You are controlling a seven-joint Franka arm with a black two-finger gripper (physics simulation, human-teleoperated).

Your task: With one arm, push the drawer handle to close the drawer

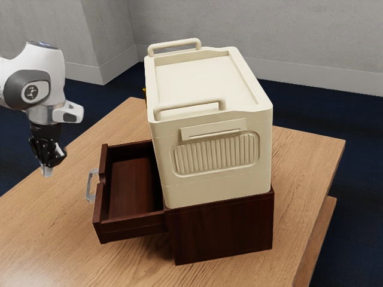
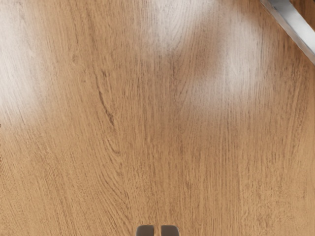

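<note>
Beyond the jaws of the gripper (image 1: 48,171), toward the exterior view's right, is the handle (image 1: 89,185), a pale metal loop. It is near the jaws but apart from them, and it faces their side. Just past it, farther from the jaws, the drawer (image 1: 128,229) stands well out of the cabinet (image 1: 221,230), its dark red-brown tray open on top. The jaws themselves are narrow, their tips drawn close together, and they point down over the table (image 1: 54,239). Above them hangs the white arm (image 1: 45,63), coming in from the exterior view's left.

Farther from the jaws than the drawer is the cabinet, of the same dark wood. A cream box (image 1: 215,188) sits on top of it, with a ribbed panel (image 1: 216,153) on one side and two grips (image 1: 191,108) along its upper edges. Past the box, well apart from the jaws, are a dark blue floor (image 1: 353,119) and a grey wall (image 1: 299,36).

In the wrist view, light brown grain of the table spreads under the jaws, with glossy patches of light on it. A slanting length of the handle also appears there, off to one side of the tips.
</note>
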